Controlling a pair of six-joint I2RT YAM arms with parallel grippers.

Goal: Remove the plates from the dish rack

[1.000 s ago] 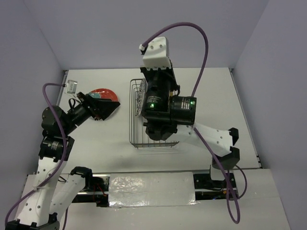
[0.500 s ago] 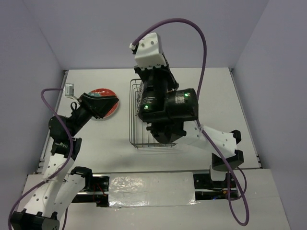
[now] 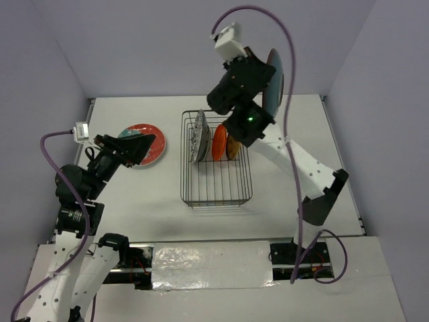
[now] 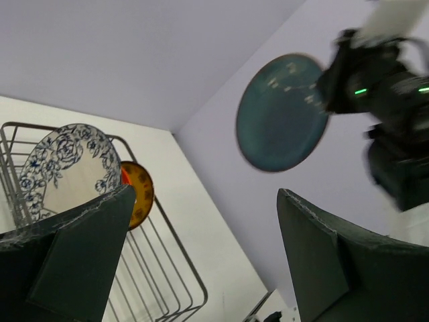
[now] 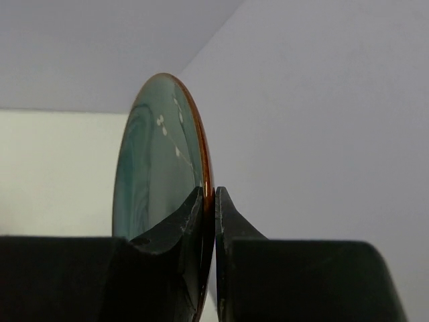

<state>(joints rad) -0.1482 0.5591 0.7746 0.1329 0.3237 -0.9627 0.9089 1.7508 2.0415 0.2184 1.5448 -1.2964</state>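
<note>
Our right gripper is pinching the dark teal plate by its rim, high over the table's far edge, clear of the dish rack; our left gripper is hanging agape near the left edge.

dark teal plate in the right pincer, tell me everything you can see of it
The dark teal plate is round and glossy and looks like glazed ceramic. It has a thin reddish-brown edge, and its face carries faint pale specks on a fine line. It stands on edge in the air, clear of the dish rack; the top view shows it past the rack's far right corner, against the back wall. The right pincer is shut on its rim, one finger on each face. Nothing else touches it.
</note>
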